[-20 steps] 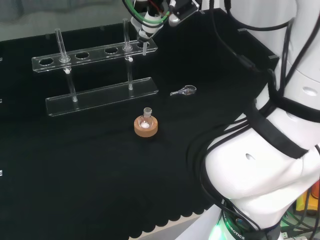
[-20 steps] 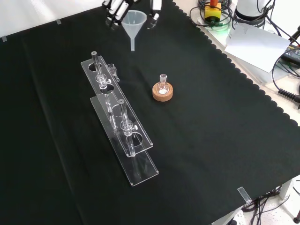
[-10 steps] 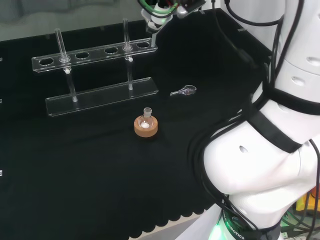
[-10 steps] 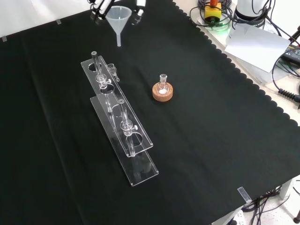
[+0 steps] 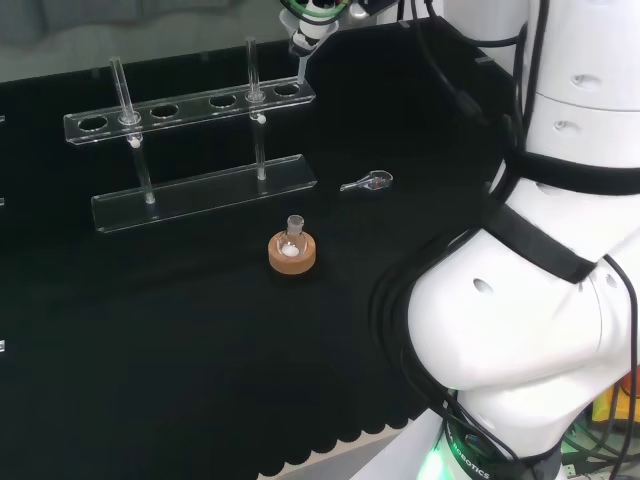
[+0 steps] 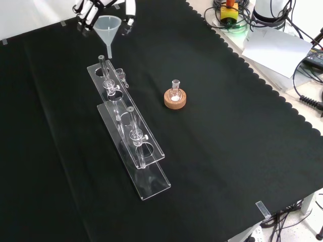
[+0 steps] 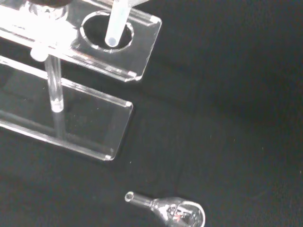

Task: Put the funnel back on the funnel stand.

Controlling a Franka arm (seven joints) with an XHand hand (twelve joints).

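A translucent white funnel (image 6: 107, 29) hangs upright, and my hand (image 6: 90, 8) is shut on its cone at the front view's top edge. Its stem (image 7: 116, 26) points down just above the end hole of the clear acrylic funnel stand (image 6: 132, 132); in the wrist view the stem tip lines up with that hole (image 7: 105, 34). In the head view the hand (image 5: 318, 12) holds the funnel stem (image 5: 300, 62) over the right end of the stand (image 5: 190, 108). The stand has a top plate with several holes, two posts and a base plate.
A small round flask (image 6: 175, 92) sits in a cork ring (image 5: 292, 254) near the cloth's middle. Another small glass flask (image 5: 368, 182) lies on its side right of the stand in the head view. The arm's white links (image 5: 540, 300) stand at the head view's right.
My hand has carried the funnel to the left in the front view, from beside the stand's far end to directly above its end hole.
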